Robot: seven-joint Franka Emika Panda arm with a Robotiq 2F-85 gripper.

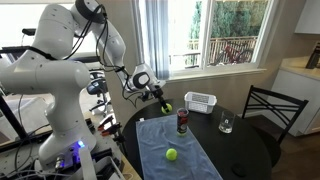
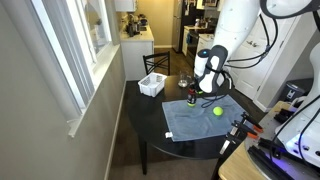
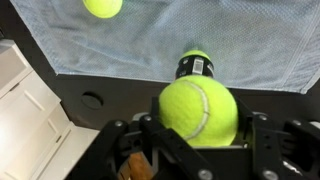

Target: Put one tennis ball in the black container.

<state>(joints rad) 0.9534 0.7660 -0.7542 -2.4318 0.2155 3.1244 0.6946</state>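
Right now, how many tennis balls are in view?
2. The held tennis ball sits in the hand, near the black container. The loose tennis ball lies on the cloth. The white basket partly hides its inside.

A home: round dining table point(image 1: 240, 140), chair point(image 1: 271, 106), kitchen counter point(image 2: 137, 44) beyond.

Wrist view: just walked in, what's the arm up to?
The arm's pincer is shut on one tennis ball, held in the air short of the black container. The container stands upright at the edge of the blue cloth. The second ball lies loose on the cloth. The drop is not yet done.
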